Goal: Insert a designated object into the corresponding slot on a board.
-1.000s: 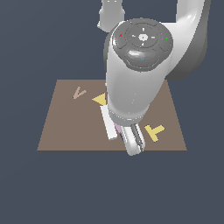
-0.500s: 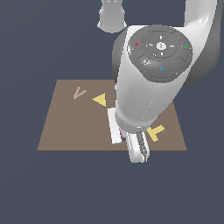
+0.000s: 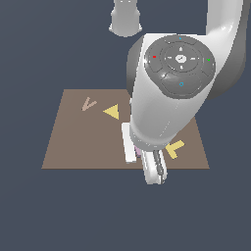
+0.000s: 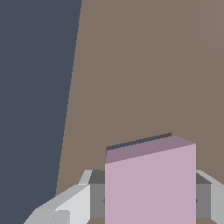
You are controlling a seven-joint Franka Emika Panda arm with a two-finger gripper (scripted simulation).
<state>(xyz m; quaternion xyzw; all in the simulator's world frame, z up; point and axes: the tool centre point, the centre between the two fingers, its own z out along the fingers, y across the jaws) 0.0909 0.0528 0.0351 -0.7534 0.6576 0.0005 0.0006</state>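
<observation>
My gripper (image 4: pixel 150 199) is shut on the pale lilac-pink square tile (image 4: pixel 150 183), which stands upright between the grey fingers (image 4: pixel 83 199). A thin dark strip (image 4: pixel 135 141) shows just behind the tile's top edge; I cannot tell if it is the square slot. The brown board (image 4: pixel 144 65) covers the middle and right of the wrist view beyond the tile. In the exterior view my gripper (image 3: pixel 154 171) hangs over the board's near edge (image 3: pixel 78 157), with a sliver of the tile (image 3: pixel 138 152) showing beside it. The arm hides the slot there.
On the board lie a yellow triangle (image 3: pixel 112 112), a yellow T-shape (image 3: pixel 174 148) and a pale brown V-shape (image 3: pixel 88 103). The arm's big wrist housing (image 3: pixel 169 83) covers the board's middle and the exterior view's right part. Dark floor surrounds the board.
The arm has swung toward the exterior view's right and the gripper, still holding the tile, has moved toward the board's near edge.
</observation>
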